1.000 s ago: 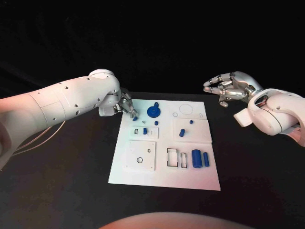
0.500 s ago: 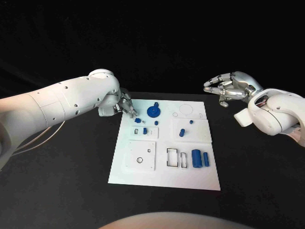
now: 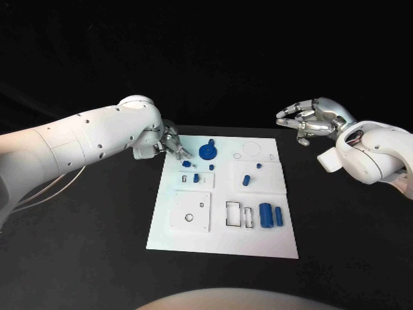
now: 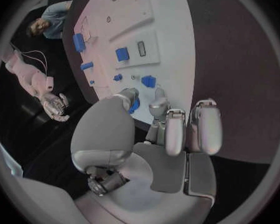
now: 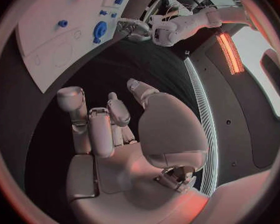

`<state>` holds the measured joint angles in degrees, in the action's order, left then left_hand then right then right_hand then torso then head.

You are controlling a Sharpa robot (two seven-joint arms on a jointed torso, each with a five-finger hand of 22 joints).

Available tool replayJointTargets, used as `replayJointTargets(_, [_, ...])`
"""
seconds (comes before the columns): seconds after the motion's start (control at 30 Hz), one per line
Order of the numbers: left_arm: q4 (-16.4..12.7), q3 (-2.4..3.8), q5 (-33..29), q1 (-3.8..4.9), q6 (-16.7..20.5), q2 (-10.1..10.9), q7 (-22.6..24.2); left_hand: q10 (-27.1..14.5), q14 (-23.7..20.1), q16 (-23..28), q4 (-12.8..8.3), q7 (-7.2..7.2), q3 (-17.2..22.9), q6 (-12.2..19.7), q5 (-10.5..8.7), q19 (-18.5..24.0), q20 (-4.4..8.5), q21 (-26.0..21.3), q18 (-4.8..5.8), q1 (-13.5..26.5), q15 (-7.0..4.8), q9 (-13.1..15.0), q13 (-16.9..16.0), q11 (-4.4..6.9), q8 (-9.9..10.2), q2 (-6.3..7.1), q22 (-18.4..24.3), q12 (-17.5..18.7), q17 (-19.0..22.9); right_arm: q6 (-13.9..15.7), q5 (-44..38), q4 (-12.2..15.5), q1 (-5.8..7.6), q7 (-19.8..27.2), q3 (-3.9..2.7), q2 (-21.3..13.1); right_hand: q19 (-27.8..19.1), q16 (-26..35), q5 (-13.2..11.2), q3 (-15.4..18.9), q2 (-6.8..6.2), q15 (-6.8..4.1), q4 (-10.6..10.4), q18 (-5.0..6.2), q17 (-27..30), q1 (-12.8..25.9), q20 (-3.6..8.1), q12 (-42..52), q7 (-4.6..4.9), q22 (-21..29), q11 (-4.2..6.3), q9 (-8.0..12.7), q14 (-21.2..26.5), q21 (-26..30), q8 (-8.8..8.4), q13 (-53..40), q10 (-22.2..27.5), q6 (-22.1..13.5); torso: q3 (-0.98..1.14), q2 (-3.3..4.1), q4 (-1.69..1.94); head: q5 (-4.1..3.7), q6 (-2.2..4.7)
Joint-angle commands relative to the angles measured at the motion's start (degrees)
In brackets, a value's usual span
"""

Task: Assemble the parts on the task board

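Head view: the board [image 3: 223, 197] lies in the middle of the table [image 3: 76, 245]. The left hand [image 3: 172, 144] hangs over the board's far-left corner, fingertips down beside the blue disc [image 3: 208, 152]; whether they pinch a part I cannot tell here. A small blue part [image 3: 184, 163] lies just near of the hand, and two blue cylinders [image 3: 271, 214] stand at the near right. The right hand [image 3: 309, 120] is raised well off the board to the far right, fingers curled in with nothing visible in them.

Left wrist view: the left hand [image 4: 162, 129] has its fingers bent close together, with something blue [image 4: 134, 105] between the thumb and the next finger. It is not a pinch on a small part but the disc lying on the board [image 4: 171, 40] behind.

Right wrist view: the right hand [image 5: 115, 134] is loosely curled and holds nothing; the board [image 5: 59, 25] and disc [image 5: 100, 30] are far ahead.

Risk, as I judge it: a shallow fingertip pinch could let the part twist or drop before seating, and the crowded fingers could nudge the disc or neighbouring pieces.
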<state>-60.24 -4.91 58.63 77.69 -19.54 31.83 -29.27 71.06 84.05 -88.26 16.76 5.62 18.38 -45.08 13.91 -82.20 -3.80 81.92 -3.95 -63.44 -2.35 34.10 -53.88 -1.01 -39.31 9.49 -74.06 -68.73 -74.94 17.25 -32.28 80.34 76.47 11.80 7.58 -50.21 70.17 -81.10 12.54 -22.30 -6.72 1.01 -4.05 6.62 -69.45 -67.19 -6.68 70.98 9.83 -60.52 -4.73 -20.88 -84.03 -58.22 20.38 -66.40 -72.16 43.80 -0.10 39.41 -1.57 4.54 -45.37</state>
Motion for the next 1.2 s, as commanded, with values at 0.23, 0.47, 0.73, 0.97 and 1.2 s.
replayJointTargets(0.23, [-0.8, -0.2, 7.5, -0.03, 1.4, -0.7, 1.4, 0.3, 5.1, -0.1, 0.0, -1.09, -2.6, -1.7, -1.86, 0.0, 0.6, -0.2, 0.44, 1.2, -0.76, 1.1, -0.4, 0.64, -3.3, -0.16, 0.0, -0.4, -12.4, -0.9, -0.3, -0.1, -0.17, 0.3, 0.04, 0.1, -0.4, 0.4, 0.3, 0.1, 0.02, -0.57, -0.3, 1.06, 0.1, -0.3, 0.16, -0.3, -0.02, 0.1, -0.08, -0.1, -1.0, 0.2, 0.34, 0.1, 0.2, -0.3, 0.0, 0.05, -0.01, 0.23, 0.29])
replayJointTargets(0.47, [0.0, -0.53, 8.5, -0.1, -0.2, -1.5, 1.0, 0.7, 5.2, -0.2, -0.1, -1.95, -3.4, -2.0, -1.57, -0.1, 1.19, 0.0, 0.5, 0.0, -1.4, 3.1, -1.0, 1.38, -6.6, -0.92, -0.3, -0.9, -12.6, -0.9, -0.3, -0.1, -0.24, 0.3, 0.04, 0.1, -0.4, 0.4, 0.3, 0.1, 0.02, -0.57, -0.3, 1.06, 0.1, -0.3, 0.16, -0.3, -0.02, 0.1, -0.08, -0.1, -1.0, 0.2, 0.34, 0.1, 0.2, -0.3, -0.01, 0.06, -0.06, 0.34, 0.28])
replayJointTargets(0.73, [1.0, -0.79, 8.6, -0.43, -1.6, -2.5, 0.6, 0.8, 5.2, -0.2, -0.1, -2.15, -3.4, -1.9, -1.43, -0.1, 1.34, -0.1, 0.5, -0.5, -1.56, 3.6, -1.1, 1.57, -7.3, -1.32, -0.2, -1.0, -12.6, -0.9, -0.3, -0.1, -0.27, 0.3, 0.05, 0.1, -0.4, 0.4, 0.3, 0.1, 0.02, -0.57, -0.3, 1.06, 0.1, -0.3, 0.16, -0.3, -0.02, 0.1, -0.08, -0.1, -1.0, 0.2, 0.34, 0.1, 0.2, -0.3, -0.01, 0.11, -0.1, 0.25, 0.17])
replayJointTargets(0.97, [1.3, -0.94, 8.2, -0.79, -2.1, -3.2, 0.5, 0.9, 5.2, -0.2, -0.1, -2.2, -3.4, -1.9, -1.42, -0.2, 1.37, 0.0, 0.51, -0.6, -1.6, 3.7, -1.4, 1.61, -7.4, -1.44, -0.3, -1.2, -12.7, -0.8, -0.3, 0.0, -0.28, 0.3, 0.05, 0.1, -0.4, 0.4, 0.3, 0.1, 0.02, -0.57, -0.3, 1.06, 0.1, -0.3, 0.16, -0.3, -0.02, 0.1, -0.08, -0.1, -1.0, 0.2, 0.34, 0.1, 0.2, -0.3, -0.04, 0.15, -0.1, 0.17, 0.07])
replayJointTargets(1.2, [1.4, -0.97, 7.9, -0.87, -2.4, -3.4, 0.2, 1.0, 5.2, -0.3, 0.0, -2.27, -3.4, -1.9, -1.42, -0.2, 1.42, 0.0, 0.53, -0.6, -1.65, 3.9, -1.5, 1.67, -7.7, -1.7, -0.4, -1.3, -12.7, -0.8, -0.3, 0.0, -0.28, 0.3, 0.05, 0.1, -0.4, 0.4, 0.3, 0.1, 0.02, -0.57, -0.3, 1.06, 0.1, -0.3, 0.16, -0.3, -0.02, 0.1, -0.08, -0.1, -1.0, 0.2, 0.34, 0.1, 0.2, -0.3, 0.0, 0.08, 0.01, 0.05, -0.04])
